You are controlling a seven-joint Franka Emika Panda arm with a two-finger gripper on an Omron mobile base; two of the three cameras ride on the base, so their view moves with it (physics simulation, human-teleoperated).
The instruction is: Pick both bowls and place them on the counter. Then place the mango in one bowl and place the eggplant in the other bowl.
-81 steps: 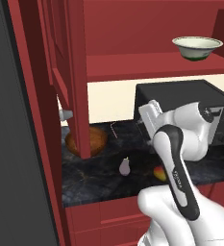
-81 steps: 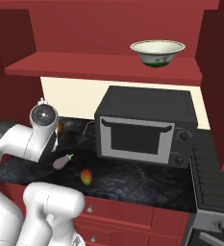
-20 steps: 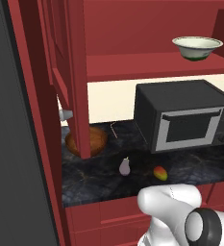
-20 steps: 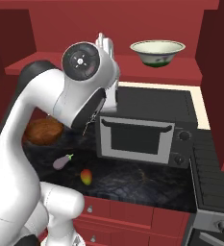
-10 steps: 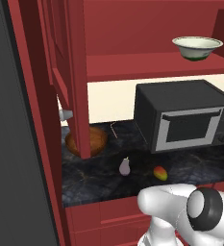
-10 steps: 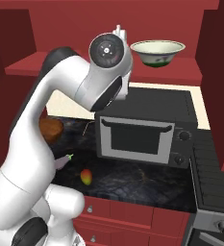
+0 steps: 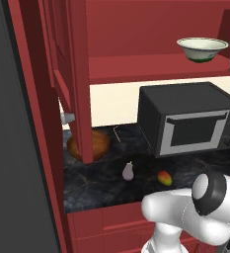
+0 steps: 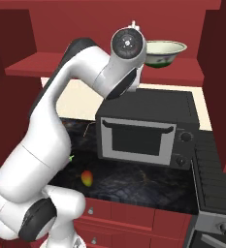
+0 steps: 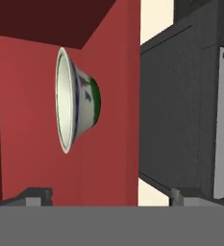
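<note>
Ahead of the wide-open, empty gripper (image 9: 106,194), cream-white bowl (image 9: 75,99) on red shelf (image 9: 108,158)

The brown bowl (image 7: 89,144) on the table (image 7: 106,183) is partly covered by the red cabinet door (image 7: 77,79) in the left base view. In the right base view the arm (image 8: 71,121) hides the eggplant, leaving a green stem tip; it also covers the left part of the cream bowl (image 8: 166,51). The microwave (image 9: 190,105) is cut off by the hand view's right edge.
</note>
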